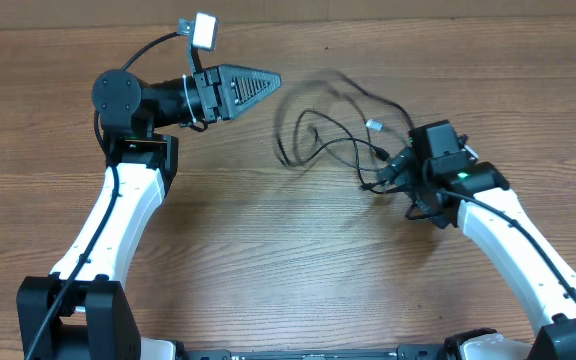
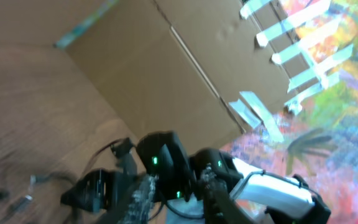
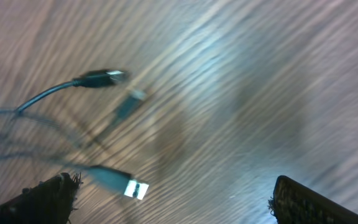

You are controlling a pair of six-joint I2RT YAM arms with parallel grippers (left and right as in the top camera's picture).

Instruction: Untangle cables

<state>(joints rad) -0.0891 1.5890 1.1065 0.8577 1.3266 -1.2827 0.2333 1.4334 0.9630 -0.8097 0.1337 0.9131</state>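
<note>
1. Progress: the cables (image 1: 328, 140) are not yet apart. They lie mid-counter as a few thin black cords in loose loops that cross one another. The strands bunch into a tighter clump at the right end.
2. By my reading this is early work. No cord is laid out on its own, and every crossing is left to clear.
3. The upper loop is smeared in the overhead view, so I cannot follow its course there.
4. A small pale plug (image 1: 375, 126) sits at the right of the loops, close to the clump.
5. The counter (image 1: 268, 250) is bare wood grain around the tangle.
6. The right fingers (image 3: 48, 199) stand wide apart, one at each lower corner of the wrist view. Nothing is clamped between them.
7. A bright-tipped plug (image 3: 126, 185) lies just beside the finger at the left of that view. A darker USB plug (image 3: 107, 77) sits further up on its cord. The blur hides whether either one touches a finger.
8. From overhead, the right fingers sit at the clumped end of the tangle.
9. The left fingers (image 1: 253, 85) are seen side-on, pointing toward the loops from the left and apart from them. They are slightly open. No cord shows at the tips.
</note>
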